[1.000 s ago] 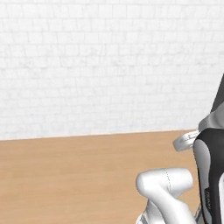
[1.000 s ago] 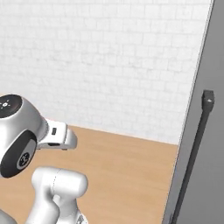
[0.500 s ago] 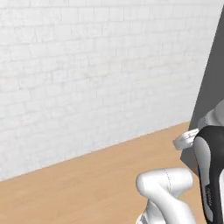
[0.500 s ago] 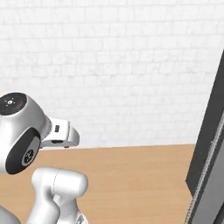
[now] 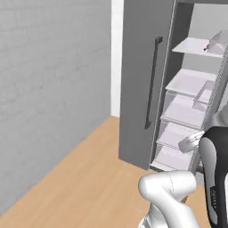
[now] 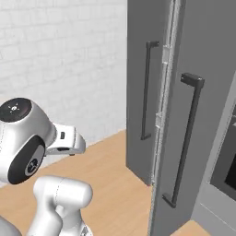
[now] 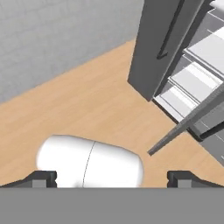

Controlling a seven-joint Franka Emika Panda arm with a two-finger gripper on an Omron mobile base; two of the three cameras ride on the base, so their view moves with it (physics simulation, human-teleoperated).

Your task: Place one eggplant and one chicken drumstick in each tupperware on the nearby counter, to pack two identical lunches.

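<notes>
The gripper [image 7: 112,178] hangs over the wooden floor [image 5: 89,178], jaws wide and empty. Beside it the fridge [image 5: 187,102] stands open; a small brown item sits on its top shelf, but no tupperware is in view. Driving closer risks clipping the open fridge door [image 6: 184,138].

Gripper [image 7: 112,178] wide open, empty

A white brick wall [image 6: 60,69] fills the left and meets a light wood floor [image 6: 117,184] below. To the right stand tall grey doors [image 6: 209,60], each with a dark vertical handle [image 6: 146,90]; the nearer handle [image 6: 184,143] sits further right. The robot's white arm [image 6: 32,143] with its dark joint rises at the lower left.
</notes>
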